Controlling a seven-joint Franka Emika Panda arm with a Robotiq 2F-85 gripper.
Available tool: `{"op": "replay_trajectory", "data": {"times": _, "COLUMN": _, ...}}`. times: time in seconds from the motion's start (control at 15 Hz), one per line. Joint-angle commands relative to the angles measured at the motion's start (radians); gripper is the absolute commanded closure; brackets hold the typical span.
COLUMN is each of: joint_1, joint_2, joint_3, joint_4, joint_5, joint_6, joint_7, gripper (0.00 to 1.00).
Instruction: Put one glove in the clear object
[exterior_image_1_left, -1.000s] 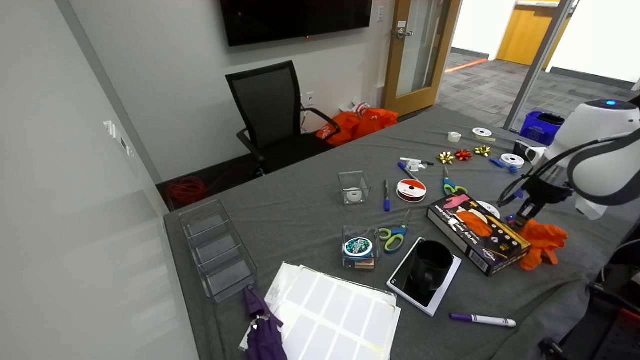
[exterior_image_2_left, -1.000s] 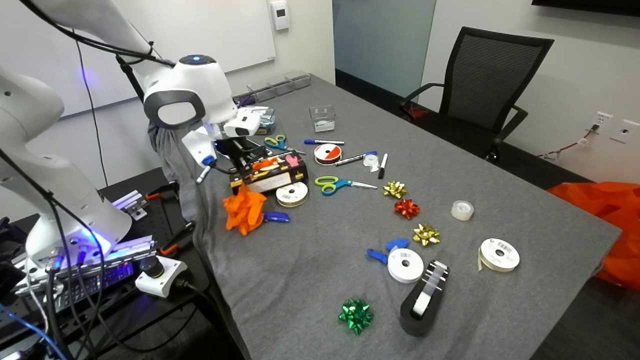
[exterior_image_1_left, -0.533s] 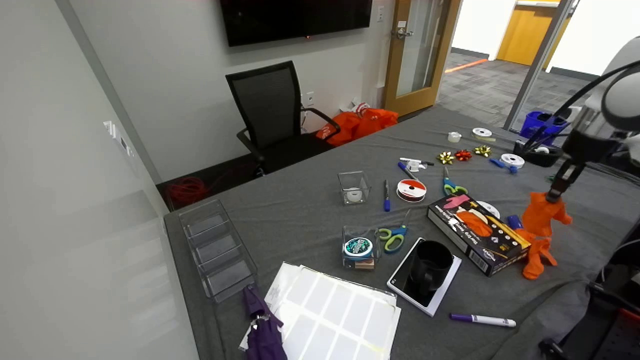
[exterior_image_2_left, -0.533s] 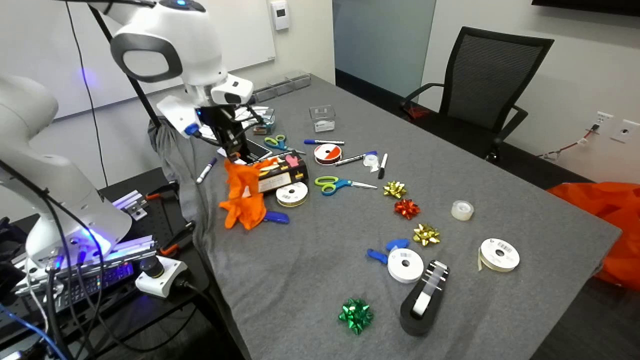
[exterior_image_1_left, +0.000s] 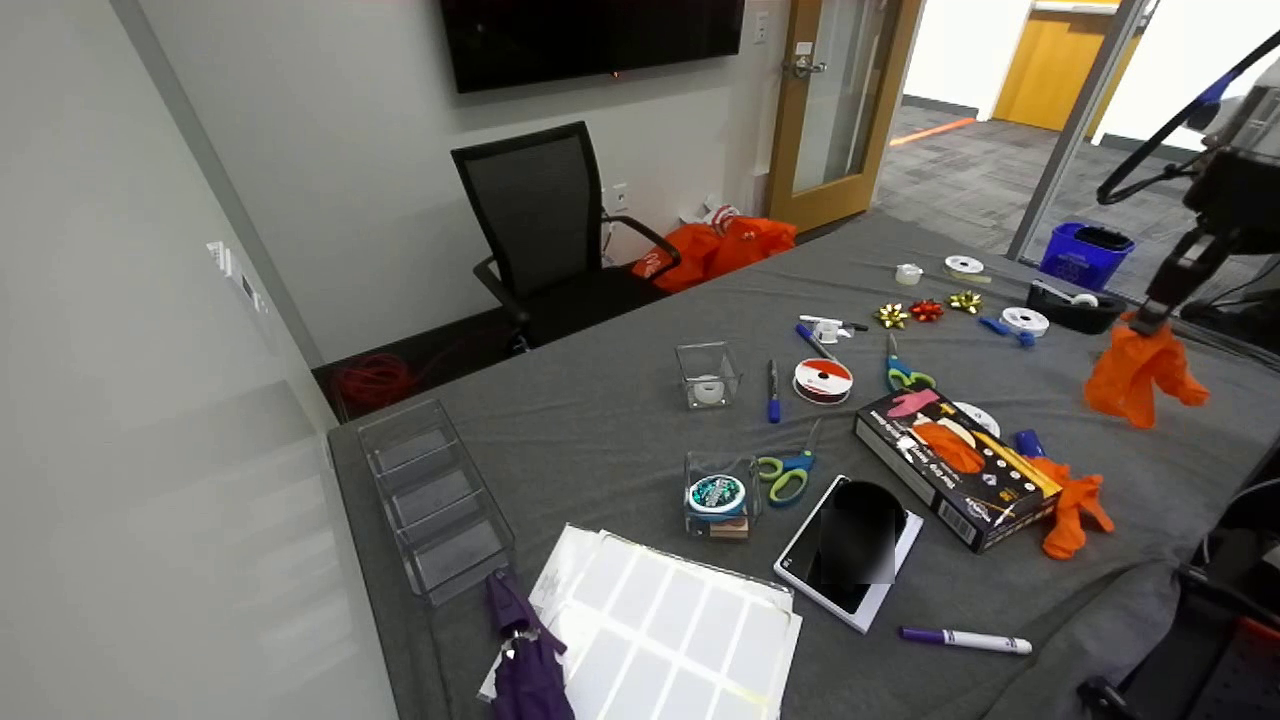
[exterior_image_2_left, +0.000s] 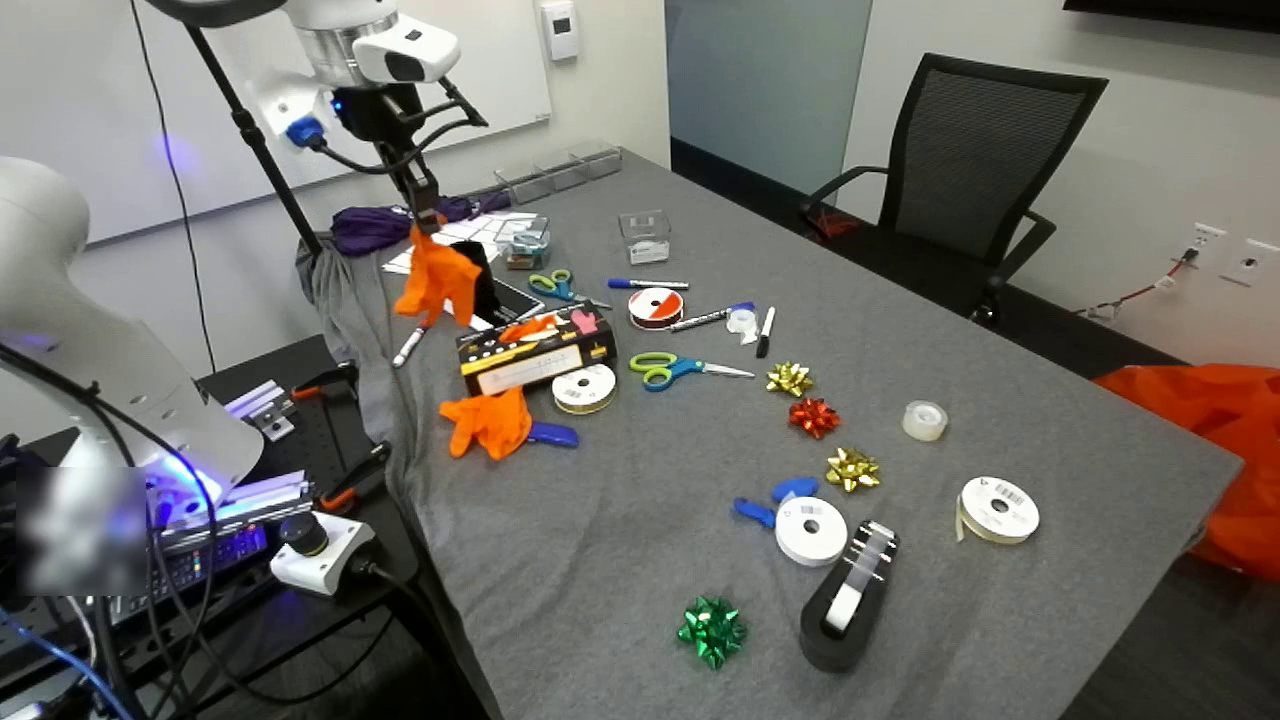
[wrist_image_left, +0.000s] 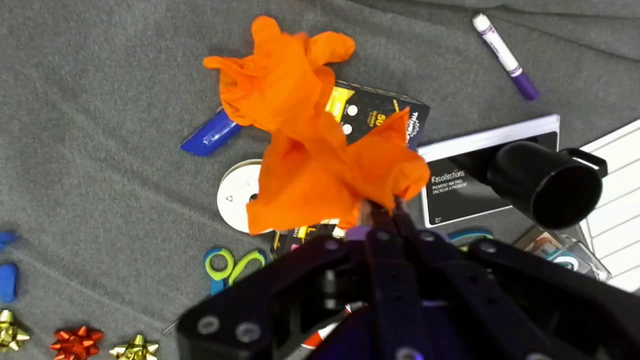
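My gripper (exterior_image_1_left: 1150, 322) is shut on one floppy orange glove (exterior_image_1_left: 1145, 378) and holds it up above the table. The gripper (exterior_image_2_left: 427, 222) and hanging glove (exterior_image_2_left: 438, 278) also show in the other exterior picture. In the wrist view the fingertips (wrist_image_left: 387, 207) pinch the held glove (wrist_image_left: 307, 187). A second orange glove (exterior_image_1_left: 1075, 508) lies on the table against the glove box; it also shows here (exterior_image_2_left: 490, 420). Two small clear square containers stand apart from the gripper: a clear container (exterior_image_1_left: 708, 372) with a white tape roll inside, and another clear container (exterior_image_1_left: 722, 495) with a teal tin.
The glove box (exterior_image_1_left: 955, 465) lies near the second glove. A black mug (wrist_image_left: 545, 182) stands on an ink pad (exterior_image_1_left: 850, 560). Scissors (exterior_image_1_left: 790, 475), markers (exterior_image_1_left: 773, 392) and ribbon spools (exterior_image_1_left: 823, 381) lie around the containers. Larger clear trays (exterior_image_1_left: 435, 500) lie at the table's edge.
My gripper has risen from beside the glove box with one glove in its fingers. That glove has come away from the second glove, which stays on the table.
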Motion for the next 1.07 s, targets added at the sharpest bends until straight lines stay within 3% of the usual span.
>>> {"op": "replay_trajectory", "data": {"times": 0.0, "joint_1": 0.089, "joint_2": 0.077, "joint_3": 0.031, "joint_4": 0.062, "joint_5": 0.025, "joint_6": 0.036, "joint_7": 0.18, "gripper": 1.0}}
{"op": "replay_trajectory", "data": {"times": 0.27, "joint_1": 0.145, "joint_2": 0.182, "joint_3": 0.083, "joint_4": 0.152, "joint_5": 0.027, "joint_6": 0.088, "joint_7": 0.372, "gripper": 1.0}}
{"op": "replay_trajectory", "data": {"times": 0.33, "joint_1": 0.144, "joint_2": 0.1, "joint_3": 0.056, "joint_4": 0.089, "joint_5": 0.01, "joint_6": 0.064, "joint_7": 0.32, "gripper": 0.98}}
{"op": "replay_trajectory", "data": {"times": 0.73, "joint_1": 0.157, "joint_2": 0.172, "joint_3": 0.075, "joint_4": 0.146, "joint_5": 0.012, "joint_6": 0.076, "joint_7": 0.374, "gripper": 0.98}}
{"op": "replay_trajectory", "data": {"times": 1.0, "joint_1": 0.187, "joint_2": 0.268, "joint_3": 0.129, "joint_4": 0.242, "joint_5": 0.094, "joint_6": 0.109, "joint_7": 0.572, "gripper": 1.0}}
